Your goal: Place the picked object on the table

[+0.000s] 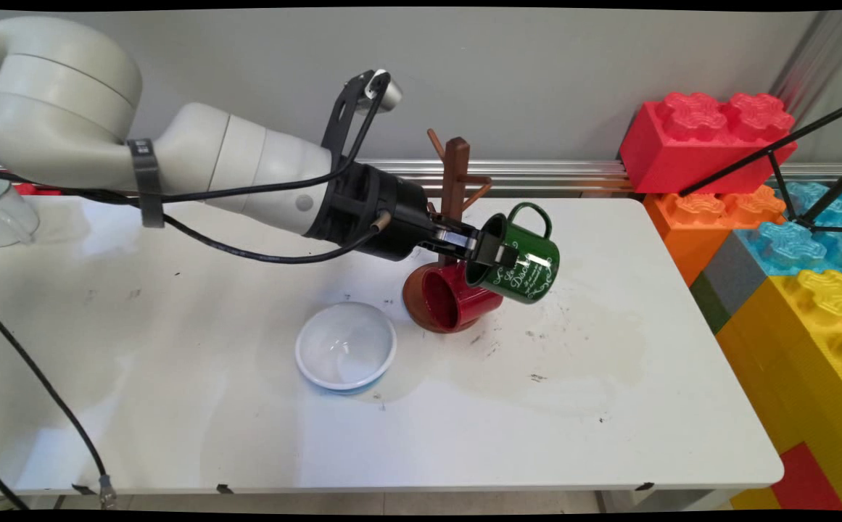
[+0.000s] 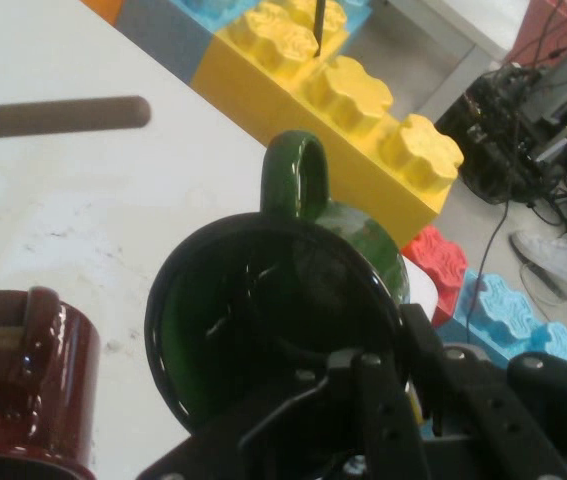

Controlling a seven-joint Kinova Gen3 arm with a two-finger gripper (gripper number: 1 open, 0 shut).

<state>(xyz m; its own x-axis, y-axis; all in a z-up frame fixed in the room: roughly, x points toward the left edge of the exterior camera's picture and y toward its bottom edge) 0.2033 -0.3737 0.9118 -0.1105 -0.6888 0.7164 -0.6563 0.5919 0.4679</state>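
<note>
My gripper (image 1: 492, 251) is shut on the rim of a green mug (image 1: 521, 261) with white lettering, held in the air on its side, mouth toward the arm and handle up. One finger is inside the mug, the other outside. In the hand view the green mug (image 2: 273, 320) fills the centre, its handle (image 2: 296, 180) pointing up. Just below and left of it a red mug (image 1: 450, 299) hangs tilted low on the brown wooden mug tree (image 1: 454, 177). The red mug (image 2: 23, 380) shows at the hand view's lower left, and a tree peg (image 2: 58, 116) at upper left.
A white bowl (image 1: 346, 346) sits on the table (image 1: 174, 406) in front of the tree. Big toy blocks, red (image 1: 703, 141), orange, blue and yellow (image 1: 812, 333), stand along the table's right side. A black tripod leg (image 1: 769, 152) crosses them.
</note>
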